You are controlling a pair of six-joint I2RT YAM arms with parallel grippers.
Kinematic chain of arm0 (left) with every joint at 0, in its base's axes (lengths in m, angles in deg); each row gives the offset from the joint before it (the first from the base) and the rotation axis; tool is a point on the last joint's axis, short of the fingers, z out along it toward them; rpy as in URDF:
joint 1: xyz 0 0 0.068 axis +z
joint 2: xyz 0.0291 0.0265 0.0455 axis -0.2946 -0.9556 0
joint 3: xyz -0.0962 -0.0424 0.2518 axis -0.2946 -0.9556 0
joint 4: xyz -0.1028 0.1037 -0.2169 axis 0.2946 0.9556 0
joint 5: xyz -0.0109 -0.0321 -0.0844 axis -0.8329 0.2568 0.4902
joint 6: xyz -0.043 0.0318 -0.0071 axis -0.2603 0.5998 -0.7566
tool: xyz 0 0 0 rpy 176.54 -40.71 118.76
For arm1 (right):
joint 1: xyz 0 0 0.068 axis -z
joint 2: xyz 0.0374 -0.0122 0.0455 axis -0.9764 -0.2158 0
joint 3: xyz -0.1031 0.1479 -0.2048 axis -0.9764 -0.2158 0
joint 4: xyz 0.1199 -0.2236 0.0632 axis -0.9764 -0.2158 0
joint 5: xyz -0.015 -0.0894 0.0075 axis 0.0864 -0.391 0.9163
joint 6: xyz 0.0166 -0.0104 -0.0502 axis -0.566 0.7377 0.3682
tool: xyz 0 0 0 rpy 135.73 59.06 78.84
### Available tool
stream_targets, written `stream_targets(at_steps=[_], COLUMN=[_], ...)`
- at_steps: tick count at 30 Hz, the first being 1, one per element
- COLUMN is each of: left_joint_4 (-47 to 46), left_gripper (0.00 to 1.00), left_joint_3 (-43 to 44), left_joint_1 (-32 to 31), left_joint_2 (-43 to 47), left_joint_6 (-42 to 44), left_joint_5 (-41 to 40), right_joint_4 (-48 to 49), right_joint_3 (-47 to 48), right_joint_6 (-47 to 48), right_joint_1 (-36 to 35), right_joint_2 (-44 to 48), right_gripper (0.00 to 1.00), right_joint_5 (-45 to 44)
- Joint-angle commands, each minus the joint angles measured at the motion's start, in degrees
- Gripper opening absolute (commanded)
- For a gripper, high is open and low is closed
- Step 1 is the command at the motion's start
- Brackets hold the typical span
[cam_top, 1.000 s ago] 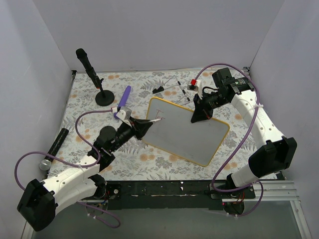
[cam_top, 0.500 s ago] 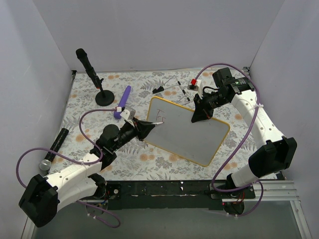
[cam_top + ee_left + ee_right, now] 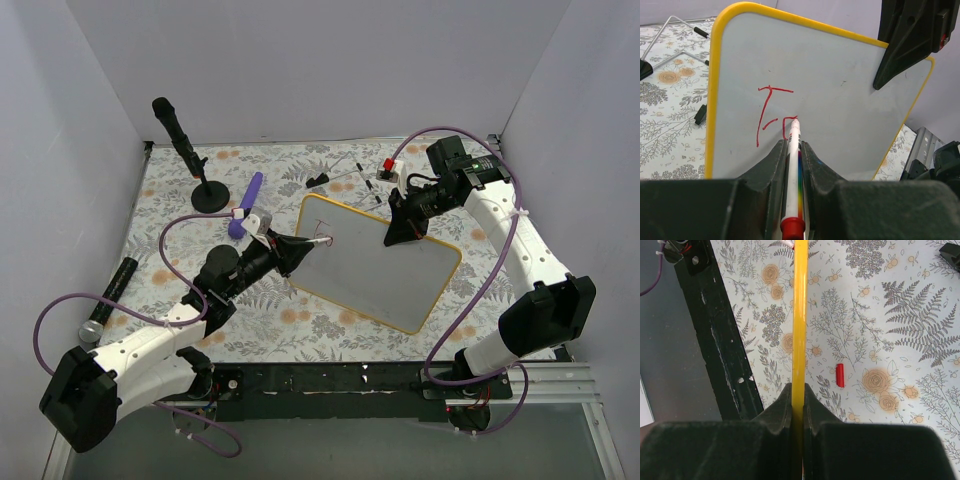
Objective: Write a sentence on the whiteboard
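The whiteboard (image 3: 375, 262), white with a yellow rim, is tilted up off the floral table. My right gripper (image 3: 405, 232) is shut on its far rim, and the right wrist view shows the yellow edge (image 3: 800, 315) pinched between the jaws of that gripper (image 3: 797, 390). My left gripper (image 3: 300, 250) is shut on a white marker (image 3: 792, 170) with a rainbow stripe and a red end. The marker tip touches the board (image 3: 840, 100) at the red lettering (image 3: 772, 117). The sentence stands as an "F" and the start of a second letter.
A black microphone on a round stand (image 3: 185, 150) is at the back left, with a purple tool (image 3: 248, 200) beside it. A red cap (image 3: 840, 375) lies on the table under the board. A black cylinder (image 3: 115, 285) lies at the left, and small black parts (image 3: 345, 178) lie behind the board.
My left gripper has shifted a little along the board's left end with the marker, and the red strokes have grown. The right arm and the board have stayed put.
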Motion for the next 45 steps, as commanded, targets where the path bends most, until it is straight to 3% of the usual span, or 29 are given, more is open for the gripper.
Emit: stream_targets(at_steps=[1, 17, 26, 37, 45], left_joint_4=[-0.7, 5.3, 5.7, 4.6, 2.5], left_gripper=[0.0, 0.0, 0.0, 0.0, 0.0], left_joint_3=[2.1, 0.7, 1.3, 2.9, 4.8], left_joint_1=[0.1, 0.1, 0.1, 0.1, 0.1], left_joint_2=[0.5, -0.8, -2.9, 3.2, 1.8], left_joint_6=[0.8, -0.3, -0.7, -2.8, -2.8], left_joint_5=[-2.0, -1.0, 1.0, 3.3, 2.8], right_joint_4=[2.0, 2.0, 2.0, 2.1, 2.0], right_joint_3=[1.0, 1.3, 1.3, 1.1, 1.2], right_joint_6=[1.9, 1.9, 1.9, 1.9, 1.9], right_joint_1=[-0.4, -0.5, -0.5, -0.4, -0.4], right_joint_2=[1.5, 1.4, 1.5, 1.5, 1.5], right_gripper=[0.01, 0.01, 0.01, 0.01, 0.01], right_joint_5=[6.7, 6.7, 6.7, 6.6, 6.6])
